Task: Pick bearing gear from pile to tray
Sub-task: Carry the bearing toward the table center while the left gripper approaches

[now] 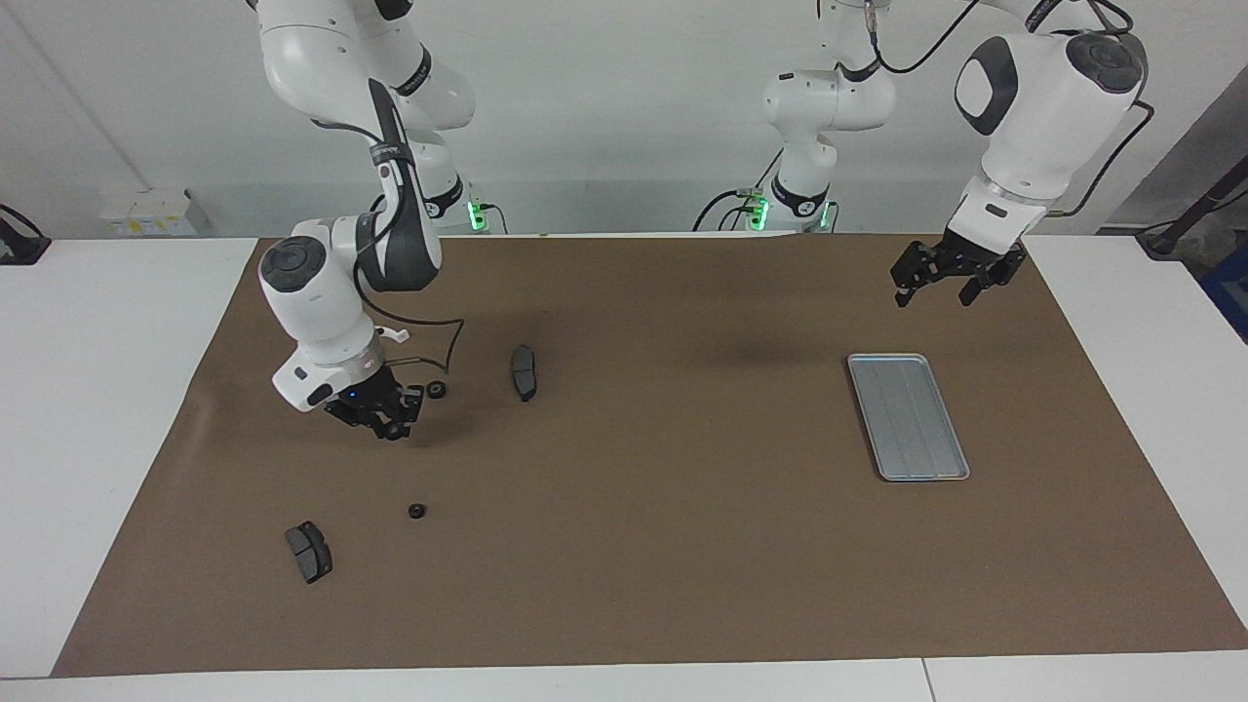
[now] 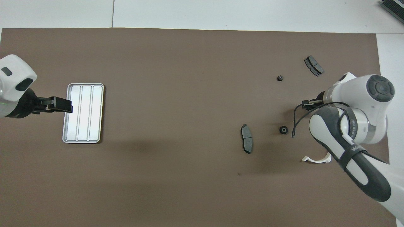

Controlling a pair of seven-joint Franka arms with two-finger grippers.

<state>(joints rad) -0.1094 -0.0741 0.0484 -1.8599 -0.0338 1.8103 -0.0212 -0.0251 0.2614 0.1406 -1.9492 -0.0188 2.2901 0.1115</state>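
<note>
Right gripper (image 1: 388,421) hangs low over the pile's patch of the brown mat (image 1: 624,585), jaws seemingly clamped on one bearing gear (image 1: 395,432). Left gripper (image 1: 938,285) waits with fingers apart, at twelve o'clock of the tray (image 1: 907,414) in the facing view. At two o'clock of the right gripper a brake pad (image 1: 525,372) lies with its long axis roughly twelve-to-six. One loose ring (image 1: 438,390) sits at one o'clock, another ring (image 1: 416,510) at five. I judge the gear light, rigid and smooth enough to slip. Being round it has no long axis, so a pinch across the rim suits
</note>
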